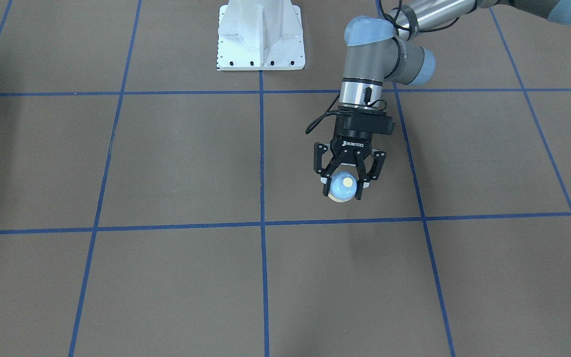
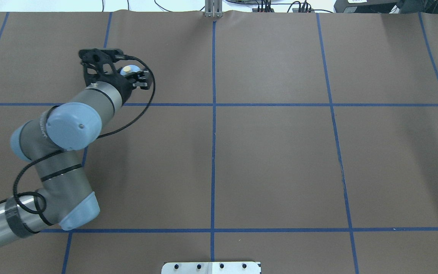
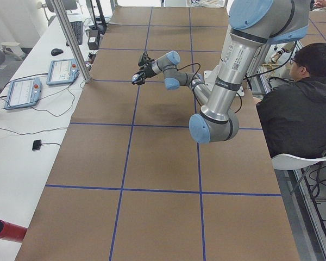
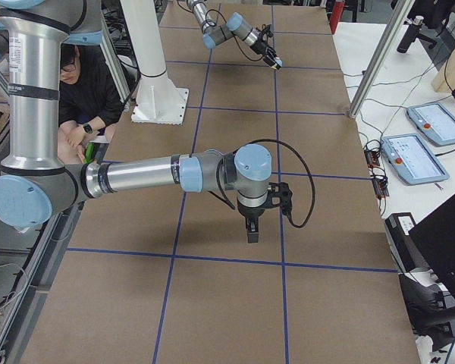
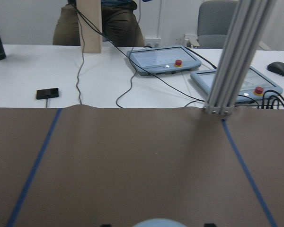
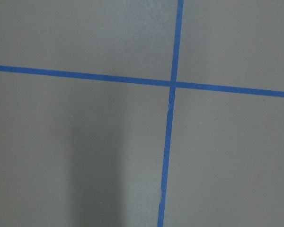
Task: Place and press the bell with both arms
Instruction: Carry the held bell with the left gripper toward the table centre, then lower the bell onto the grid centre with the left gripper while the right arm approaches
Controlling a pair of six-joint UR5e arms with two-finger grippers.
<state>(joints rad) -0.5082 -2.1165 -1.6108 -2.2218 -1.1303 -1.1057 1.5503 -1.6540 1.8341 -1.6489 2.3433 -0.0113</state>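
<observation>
Bell [image 1: 342,184] placing is, as I am judging it, under way but not done. The left claw [image 1: 343,192] is clenching the blue dome from both sides, with the button facing up. A faint shadow lying apart on the bench [image 1: 166,163] is suggesting to me that the dome is hanging well above the surface rather than resting on it. Setting it down and pressing the button are both remaining. The left arm [image 2: 70,125] is reaching far forward on its own side, wrist tipped low so its camera is looking across the bench. The right arm [image 4: 152,176] is stretching out level, the right claw [image 4: 252,227] pointing straight down over a tape crossing [image 6: 172,84], well apart from the bell. Whether that claw is released or clenched I am unable to tell.
</observation>
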